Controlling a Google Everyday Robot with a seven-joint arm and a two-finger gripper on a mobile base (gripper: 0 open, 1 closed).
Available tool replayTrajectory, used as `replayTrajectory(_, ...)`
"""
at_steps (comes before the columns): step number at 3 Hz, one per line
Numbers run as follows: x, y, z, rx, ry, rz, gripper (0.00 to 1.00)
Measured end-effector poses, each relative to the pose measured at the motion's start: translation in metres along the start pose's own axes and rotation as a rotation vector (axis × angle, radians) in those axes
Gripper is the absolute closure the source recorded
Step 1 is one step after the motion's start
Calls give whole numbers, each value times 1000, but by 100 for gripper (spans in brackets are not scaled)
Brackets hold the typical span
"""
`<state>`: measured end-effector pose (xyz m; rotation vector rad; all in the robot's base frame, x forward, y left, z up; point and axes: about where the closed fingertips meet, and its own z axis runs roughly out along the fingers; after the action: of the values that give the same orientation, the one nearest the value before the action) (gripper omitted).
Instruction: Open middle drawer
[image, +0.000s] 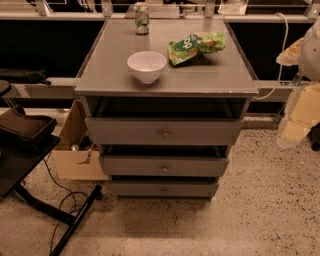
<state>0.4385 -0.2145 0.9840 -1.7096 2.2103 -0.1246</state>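
end effector (302, 116) at right edge | middle drawer (164, 165) well apart, knob untouched

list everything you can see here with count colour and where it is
cabinet: 1, grey, centre of view
top drawer: 1, grey, tallest front, round knob
middle drawer: 1, grey, under the top drawer, round knob at its centre
bottom drawer: 1, grey, thinnest front, lowest
bowl: 1, white, on the cabinet, front left
chip bag: 1, green, on the cabinet, right of the bowl
can: 1, silver and green, on the cabinet at the back
cardboard box: 1, brown, on the floor left of the cabinet
stand: 1, black, far left
cable: 1, black, on the floor by the stand
gripper: 1, pale, likely the shape at the right edge, apart from the drawers
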Motion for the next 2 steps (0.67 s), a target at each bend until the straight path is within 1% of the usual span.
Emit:
replayTrajectory(1,0,0,0,0,0,0,0)
replayTrajectory(2,-8,9,19,-8,-15,-51,0)
